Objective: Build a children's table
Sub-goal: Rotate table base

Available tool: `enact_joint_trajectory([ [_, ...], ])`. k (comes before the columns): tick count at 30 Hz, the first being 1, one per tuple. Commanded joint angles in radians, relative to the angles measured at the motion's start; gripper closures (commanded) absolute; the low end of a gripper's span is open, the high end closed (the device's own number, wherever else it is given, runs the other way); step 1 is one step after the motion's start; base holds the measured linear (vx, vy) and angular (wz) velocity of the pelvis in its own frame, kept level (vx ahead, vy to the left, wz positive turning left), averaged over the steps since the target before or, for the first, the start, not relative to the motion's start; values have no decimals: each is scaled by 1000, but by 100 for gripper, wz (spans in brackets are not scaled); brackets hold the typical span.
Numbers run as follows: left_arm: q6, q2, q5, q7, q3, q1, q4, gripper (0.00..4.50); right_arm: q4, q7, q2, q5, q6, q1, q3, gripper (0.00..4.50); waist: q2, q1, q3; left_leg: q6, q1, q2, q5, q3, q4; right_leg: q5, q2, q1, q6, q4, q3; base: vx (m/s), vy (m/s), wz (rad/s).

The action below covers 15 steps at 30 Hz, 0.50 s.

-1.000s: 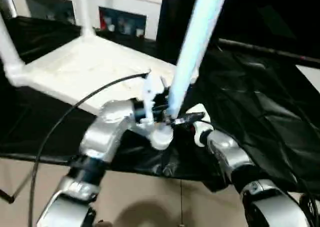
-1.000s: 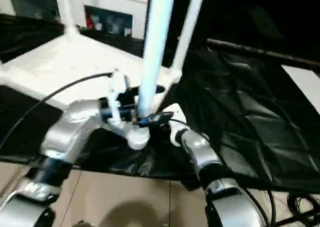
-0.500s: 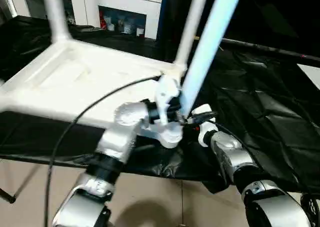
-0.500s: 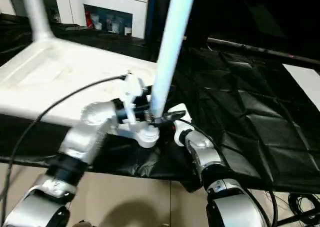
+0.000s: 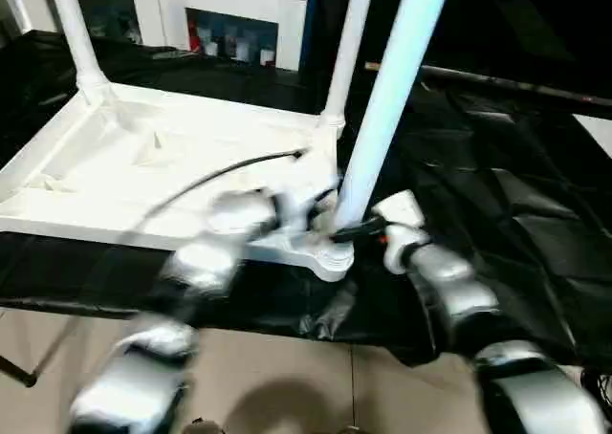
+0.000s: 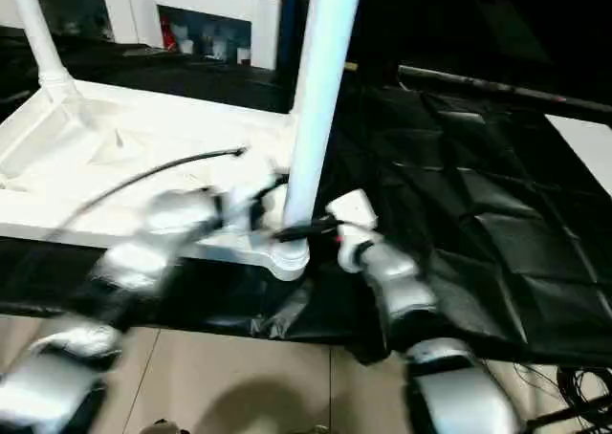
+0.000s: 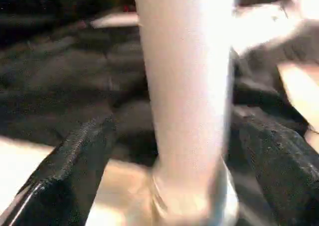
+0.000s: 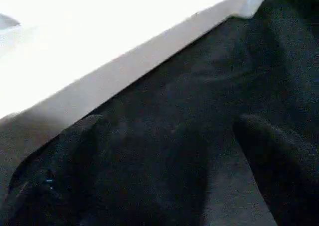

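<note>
- Left gripper (image 7: 164, 151): jaws spread wide, one black finger (image 7: 75, 166) on each side of the near white tapered plastic tube leg (image 7: 184, 86); gaps show on both sides, nothing clamped.
- That leg stands upright in the near round corner socket (image 5: 330, 257) of the white plastic rectangular tabletop (image 5: 143, 171), which lies upside down with its rimmed underside up.
- Right gripper (image 8: 164, 171): jaws released and wide, empty, hanging over black cloth beside the tabletop's straight white edge (image 8: 124, 61). In the head views it sits just right of the near leg's base, close to the socket.
- Two more smooth, slim white legs rise from the far sockets: one far left (image 5: 72, 32), one behind the near leg (image 5: 346, 42).
- The children's table rests on the worktop draped in creased, glossy black cloth (image 5: 516, 195), near its front edge.
- A thin black cable (image 5: 220, 176) arcs over the tabletop to the left wrist.
- White cabinets (image 5: 220, 13) stand behind; beige floor (image 5: 287, 386) below.
</note>
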Motion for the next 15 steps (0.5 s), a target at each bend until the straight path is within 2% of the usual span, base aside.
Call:
enact_joint_trajectory([
  [1, 37, 31, -14, -86, -37, 5, -48, 0, -61, 90, -49, 12, 5, 42, 9, 5, 37, 0, -74, 4, 16, -5, -207, 13, -65, -57, -57, 49, -229, -65, 38, 0, 0, 0],
  [2, 43, 63, -5, -112, -45, 6, -49, 0, -110, 154, -84, 19, 18, 69, 20, 5, 38, 1, -73, 5, 16, -3, -218, 13, -66, -58, -56, 51, -230, -68, 38, 0, 0, 0],
  [3, 46, 75, 0, -122, -47, 7, -50, 0, -132, 181, -98, 23, 23, 82, 24, 5, 33, 5, -75, 9, 17, -3, -217, 13, -65, -46, -56, 54, -230, -66, 37, 0, 0, 0],
  [4, 47, 83, 2, -128, -49, 7, -50, 0, -145, 198, -107, 25, 27, 89, 26, 5, 32, 6, -73, 11, 14, -6, -215, 13, -66, -48, -56, 57, -232, -68, 37, 0, 0, 0],
  [6, -22, 132, 96, -110, -73, -24, 29, 36, -254, 292, -163, 50, 59, 143, 41, 0, 32, 5, -71, 14, 12, -7, -216, 13, -67, -63, -54, 58, -225, -73, 38, 0, 0, 0],
  [7, -23, 132, 97, -110, -74, -24, 30, 36, -255, 292, -163, 50, 59, 144, 41, 0, 31, 5, -71, 17, 11, -8, -219, 11, -66, -70, -53, 60, -219, -73, 37, 0, 0, 0],
  [8, -84, 147, 164, -66, -90, -57, 109, 36, -335, 338, -191, 68, 85, 182, 51, 0, 32, 3, -71, 19, 11, -9, -231, 10, -67, -122, -56, 60, -194, -78, 37, 0, 0, 0],
  [9, -93, 147, 177, -51, -92, -72, 138, 39, -373, 353, -199, 80, 103, 199, 54, 0, 31, 4, -70, 20, 11, -10, -235, 10, -67, -138, -55, 58, -186, -82, 38, 0, 0, 0],
  [10, -96, 146, 183, -43, -93, -80, 154, 39, -396, 362, -202, 88, 116, 209, 55, 0, 31, 3, -71, 21, 12, -9, -235, 9, -66, -151, -58, 58, -184, -81, 38, 0, 0, 0],
  [11, -83, 142, 174, -49, -88, -90, 163, 69, -441, 382, -210, 100, 139, 232, 60, 0, 33, 4, -70, 14, 10, -7, -238, 7, -68, -174, -63, 57, -187, -82, 37, 0, 0, 0],
  [12, -73, 138, 165, -56, -85, -95, 167, 75, -460, 391, -213, 106, 151, 243, 62, 0, 31, 4, -69, 14, 11, -7, -238, 8, -68, -180, -62, 57, -187, -86, 38, 0, 0, 0],
  [15, -63, 135, 159, -81, -93, -113, 188, 96, -510, 421, -224, 111, 179, 281, 80, 0, 33, 5, -71, 15, 10, -5, -232, 7, -67, -145, -63, 56, -212, -80, 37, 0, 0, 0],
])
